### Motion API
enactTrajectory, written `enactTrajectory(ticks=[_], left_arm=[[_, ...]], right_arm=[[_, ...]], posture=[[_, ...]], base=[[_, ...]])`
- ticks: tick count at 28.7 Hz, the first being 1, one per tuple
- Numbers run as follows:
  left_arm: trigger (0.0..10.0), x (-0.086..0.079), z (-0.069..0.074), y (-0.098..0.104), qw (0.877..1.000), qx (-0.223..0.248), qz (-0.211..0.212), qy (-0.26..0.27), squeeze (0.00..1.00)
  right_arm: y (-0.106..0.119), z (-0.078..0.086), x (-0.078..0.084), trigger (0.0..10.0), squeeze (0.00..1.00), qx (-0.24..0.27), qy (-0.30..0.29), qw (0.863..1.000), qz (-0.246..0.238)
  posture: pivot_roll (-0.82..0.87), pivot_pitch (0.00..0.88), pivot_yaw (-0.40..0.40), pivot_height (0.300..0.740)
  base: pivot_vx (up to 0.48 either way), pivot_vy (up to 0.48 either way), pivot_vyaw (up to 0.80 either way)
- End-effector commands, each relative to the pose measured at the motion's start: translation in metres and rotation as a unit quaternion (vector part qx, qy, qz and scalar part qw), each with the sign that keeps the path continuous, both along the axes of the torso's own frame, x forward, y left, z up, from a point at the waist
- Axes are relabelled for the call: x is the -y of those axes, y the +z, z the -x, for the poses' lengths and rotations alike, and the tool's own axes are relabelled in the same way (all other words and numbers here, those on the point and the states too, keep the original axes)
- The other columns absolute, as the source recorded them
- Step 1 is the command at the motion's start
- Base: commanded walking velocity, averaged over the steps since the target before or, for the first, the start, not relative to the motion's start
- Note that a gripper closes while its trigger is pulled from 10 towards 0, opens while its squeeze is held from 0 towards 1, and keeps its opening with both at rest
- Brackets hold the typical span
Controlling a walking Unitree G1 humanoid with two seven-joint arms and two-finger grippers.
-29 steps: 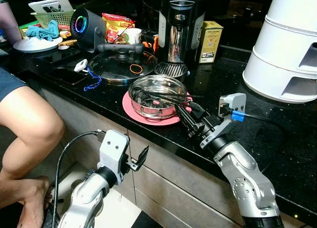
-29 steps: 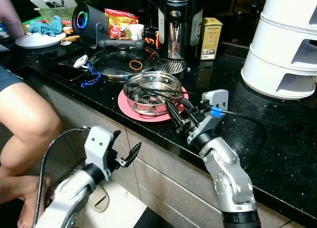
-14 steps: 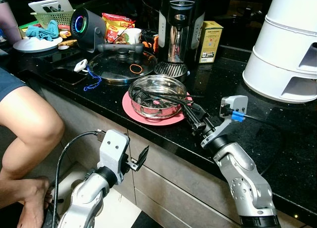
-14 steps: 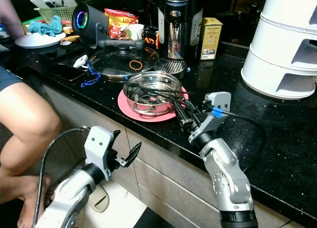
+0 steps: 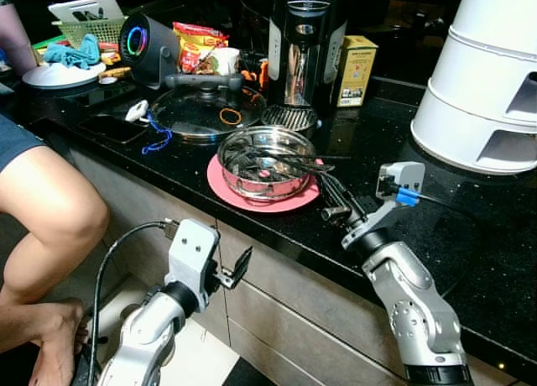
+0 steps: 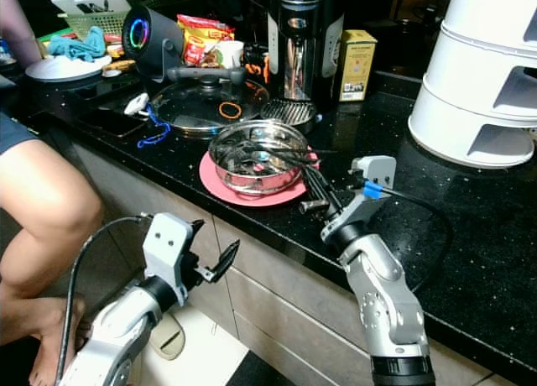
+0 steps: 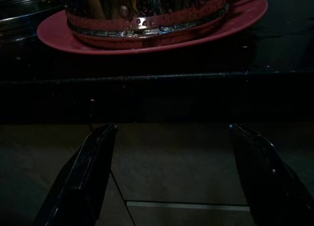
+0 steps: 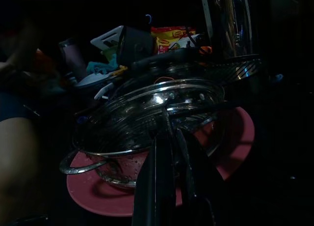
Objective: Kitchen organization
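Steel colander [image 5: 267,161] sits on pink plate [image 5: 243,196] at the near counter [image 5: 470,235] edge, black utensils inside, long axes running left-right. Right gripper [image 5: 329,195] just right of it, fingers pinched together on the utensil ends at the rim, so nearer arm. Left gripper [image 5: 237,268] spread wide, idle below the counter.

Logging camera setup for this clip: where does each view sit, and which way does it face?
Left eye: on the head, looking down at the counter; both arms show, right gripper by the colander.
Right eye: same scene, shifted slightly.
Left wrist: just above counter level, looking forward along open fingers at the pink plate.
Right wrist: low on the counter, facing the colander along its shut fingers.
All four views share the colander on its plate.
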State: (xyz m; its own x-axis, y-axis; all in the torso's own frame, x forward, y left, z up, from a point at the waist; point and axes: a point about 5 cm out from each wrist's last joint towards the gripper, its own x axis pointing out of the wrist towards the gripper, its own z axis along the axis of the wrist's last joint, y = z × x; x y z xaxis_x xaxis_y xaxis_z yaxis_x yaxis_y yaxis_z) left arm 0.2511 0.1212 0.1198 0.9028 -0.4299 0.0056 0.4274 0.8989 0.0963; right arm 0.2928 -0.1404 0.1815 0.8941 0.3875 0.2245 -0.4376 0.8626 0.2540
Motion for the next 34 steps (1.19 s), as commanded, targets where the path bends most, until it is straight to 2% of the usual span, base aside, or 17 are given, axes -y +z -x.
enactTrajectory(ticks=[1,10,18,20,21,22,23,25,26,28,29,31,34], left_arm=[[10.0,-0.001,-0.001,0.001,1.0,0.002,-0.008,0.002,0.0],[10.0,-0.001,-0.001,0.001,1.0,0.001,-0.007,0.002,0.0],[10.0,-0.001,-0.001,0.0,1.0,0.001,-0.006,0.002,0.0],[10.0,-0.001,-0.001,0.0,1.0,0.001,-0.006,0.002,0.0],[10.0,-0.001,-0.001,0.0,1.0,0.001,-0.006,0.002,0.0],[10.0,-0.001,-0.001,0.0,1.0,0.001,-0.006,0.002,0.0],[10.0,-0.001,-0.001,0.0,1.0,0.001,-0.006,0.002,0.0],[10.0,-0.001,-0.001,0.0,1.0,0.003,-0.008,0.002,0.0],[10.0,-0.001,-0.001,0.0,1.0,0.003,-0.008,0.002,0.0],[10.0,-0.001,0.0,0.001,1.0,0.005,-0.007,-0.006,0.0],[10.0,-0.001,0.0,0.001,1.0,0.005,-0.007,-0.006,0.0],[10.0,0.003,0.002,0.003,0.999,0.008,0.001,-0.035,0.0],[10.0,0.005,0.003,0.004,0.999,0.01,0.004,-0.05,0.0]], right_arm=[[0.007,-0.001,0.0,0.0,0.0,0.014,0.01,1.0,-0.016],[0.015,0.001,0.006,0.0,0.0,0.028,0.054,0.998,0.004],[0.019,0.003,0.006,0.0,0.0,0.037,0.068,0.997,-0.024],[0.021,0.002,0.007,0.0,0.0,0.039,0.061,0.996,-0.054],[0.021,0.002,0.007,0.0,0.0,0.039,0.061,0.996,-0.054],[0.023,0.001,0.008,0.0,0.0,0.04,0.055,0.994,-0.083],[0.023,0.001,0.008,0.0,0.0,0.04,0.055,0.994,-0.083],[0.031,-0.001,0.013,0.0,0.0,0.046,0.045,0.986,-0.154],[0.031,-0.001,0.013,0.0,0.0,0.046,0.045,0.986,-0.154],[0.039,-0.003,0.02,0.0,0.0,0.056,0.04,0.973,-0.219],[0.039,-0.003,0.02,0.0,0.0,0.056,0.04,0.973,-0.219],[0.045,-0.004,0.026,0.0,0.0,0.063,0.034,0.964,-0.258],[0.046,-0.005,0.028,0.0,0.0,0.065,0.031,0.961,-0.267]], posture=[[-0.04,0.0,0.002,0.74],[-0.05,0.0,0.001,0.74],[-0.04,0.0,0.001,0.74],[-0.04,0.0,-0.001,0.74],[-0.04,0.0,-0.001,0.74],[-0.04,0.0,0.0,0.74],[-0.04,0.0,0.0,0.74],[-0.04,0.0,-0.001,0.74],[-0.04,0.0,-0.001,0.74],[-0.04,0.0,-0.002,0.74],[-0.04,0.0,-0.002,0.74],[-0.04,0.0,-0.005,0.74],[-0.04,0.0,-0.005,0.74]], base=[[0.0,0.0,0.0],[0.0,0.0,0.0],[0.0,0.0,0.0],[0.0,0.0,0.0],[0.0,0.0,0.0],[0.0,0.0,0.0],[0.0,0.0,0.0],[0.0,0.0,0.0],[0.0,0.0,0.0],[0.0,0.0,0.0],[0.0,0.0,0.0],[0.0,0.0,0.0],[0.0,0.0,0.0]])
